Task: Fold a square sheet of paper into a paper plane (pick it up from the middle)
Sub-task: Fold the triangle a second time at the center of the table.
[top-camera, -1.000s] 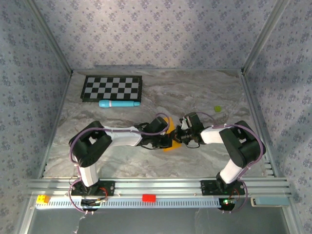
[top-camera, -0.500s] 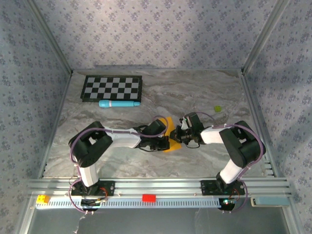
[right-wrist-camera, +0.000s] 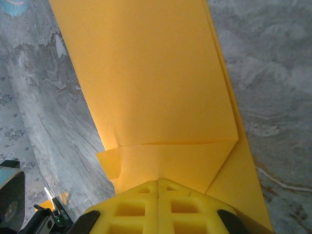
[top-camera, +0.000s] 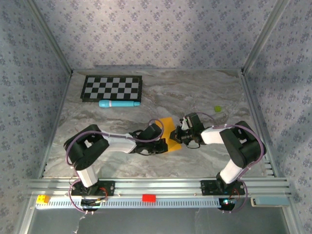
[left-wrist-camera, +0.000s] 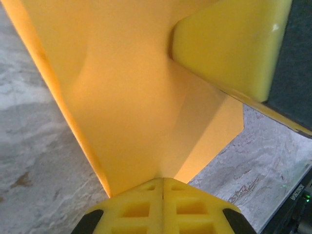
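Note:
The square sheet of paper (top-camera: pixel 169 127) is orange and partly folded, and lies mid-table between my two grippers. My left gripper (top-camera: pixel 165 145) is at its near edge. In the left wrist view the left gripper (left-wrist-camera: pixel 162 179) is shut, and the paper (left-wrist-camera: pixel 136 97) rises from its tips in a shallow V crease. My right gripper (top-camera: pixel 179 135) meets the sheet from the right. In the right wrist view the right gripper (right-wrist-camera: pixel 158 181) is shut at a folded flap of the paper (right-wrist-camera: pixel 156 73). One of the right gripper's yellow fingers (left-wrist-camera: pixel 229 44) rests against the sheet.
A black-and-white checkerboard (top-camera: pixel 112 88) lies at the back left with a light-blue cylinder (top-camera: pixel 119 103) just in front of it. A tiny yellow-green bit (top-camera: pixel 218 108) sits at the back right. Patterned walls enclose the marble table (top-camera: pixel 204 92) on three sides.
My left gripper has slid toward the near left along the paper, uncovering more of the orange sheet. The right arm has stayed put.

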